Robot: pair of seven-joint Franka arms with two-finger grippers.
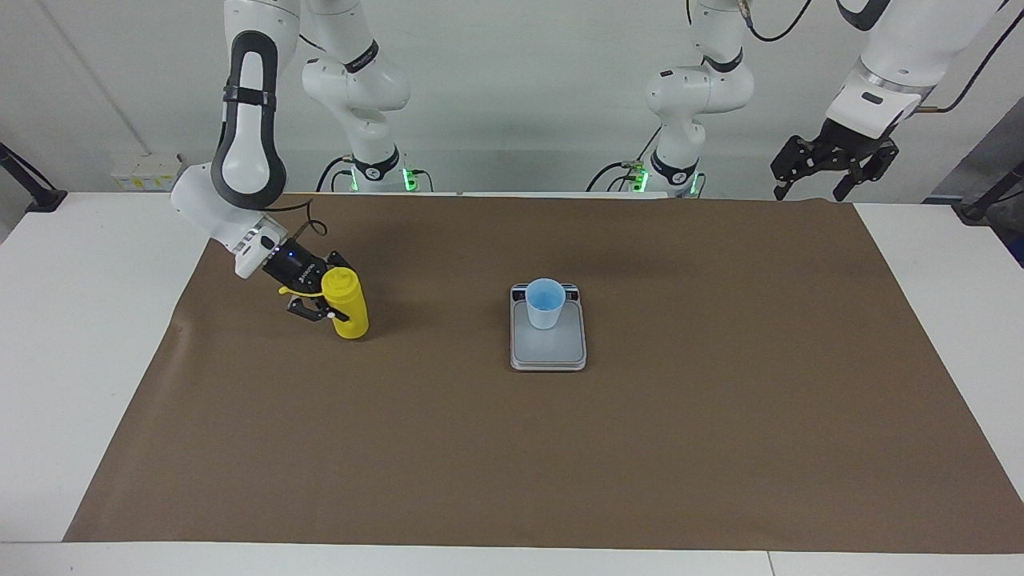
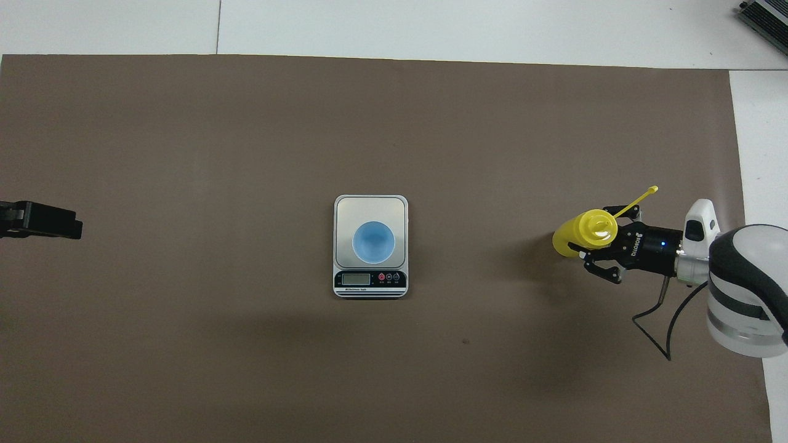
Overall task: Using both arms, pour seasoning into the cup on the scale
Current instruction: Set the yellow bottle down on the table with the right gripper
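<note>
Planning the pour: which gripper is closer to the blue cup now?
Right. The right gripper, holding the yellow squeeze bottle, is at its end of the mat; the left gripper waits raised above the mat, farther from the cup.

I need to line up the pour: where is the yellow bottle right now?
The yellow bottle is above the brown mat at the right arm's end of the table, gripped by the right gripper, well apart from the scale.
</note>
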